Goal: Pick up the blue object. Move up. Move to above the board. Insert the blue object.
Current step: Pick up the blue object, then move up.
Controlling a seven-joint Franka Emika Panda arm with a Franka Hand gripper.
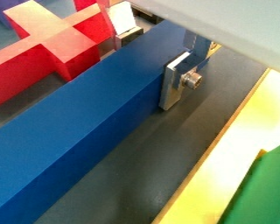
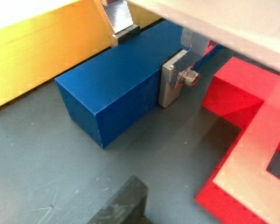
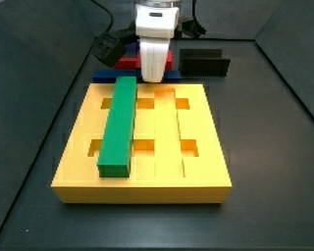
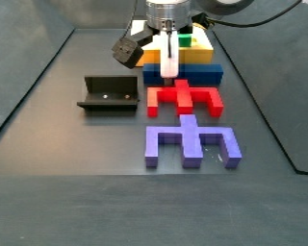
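- Blue, long and plain: the blue object (image 1: 84, 114) lying flat on the dark floor, straddled by the gripper (image 2: 150, 54); same bar in a side view (image 4: 183, 73), just beside the board (image 3: 199, 157).
- Silver finger plates parted about the bar's width, one on each long face of the bar; near finger (image 1: 177, 81) close against the side face, far finger (image 2: 116, 16) beyond the top edge; contact with the pads hard to judge; bar not lifted.
- Yellow board on the far-finger side in a wrist view (image 2: 38, 52); green bar (image 3: 118, 125) lying in one lengthwise groove.
- Red piece (image 4: 183, 97) on the near-finger side, just beside the bar; purple piece (image 4: 191, 144) beyond it.
- Dark fixture (image 4: 108, 95) well apart from the fingers.
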